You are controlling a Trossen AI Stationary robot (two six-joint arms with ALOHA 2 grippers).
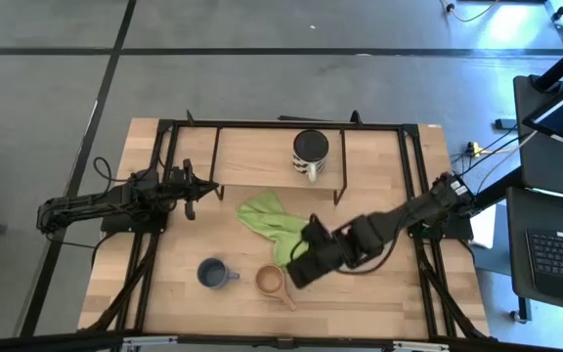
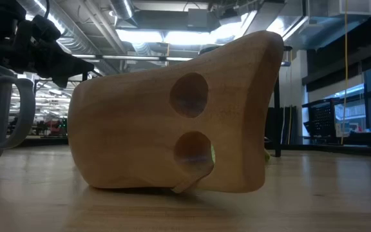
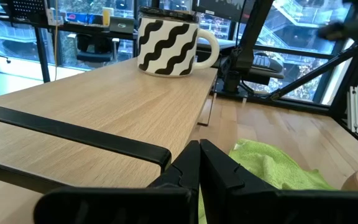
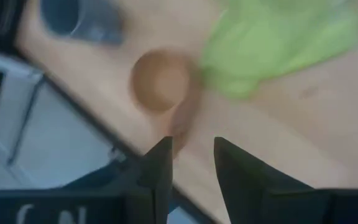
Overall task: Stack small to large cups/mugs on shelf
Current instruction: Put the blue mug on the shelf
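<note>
Striped mug (image 1: pixel 311 154) already on shelf (image 1: pixel 252 156). Grey-blue mug (image 1: pixel 212 273) and wooden cup (image 1: pixel 271 281) unstacked on bench (image 1: pixel 379 293). Right end effector (image 1: pixel 297 273) parted beside cup; left end effector (image 1: pixel 191 208) together, idle.

small cup (image 2: pixel 172 116): smooth brown wood
big mug (image 3: pixel 166 43): shiny, black and white wavy stripes
shelf (image 3: pixel 92 99): light wood, matt
shelf frame (image 3: pixel 73 138): black metal
cloth (image 1: pixel 274 223): soft green
</note>
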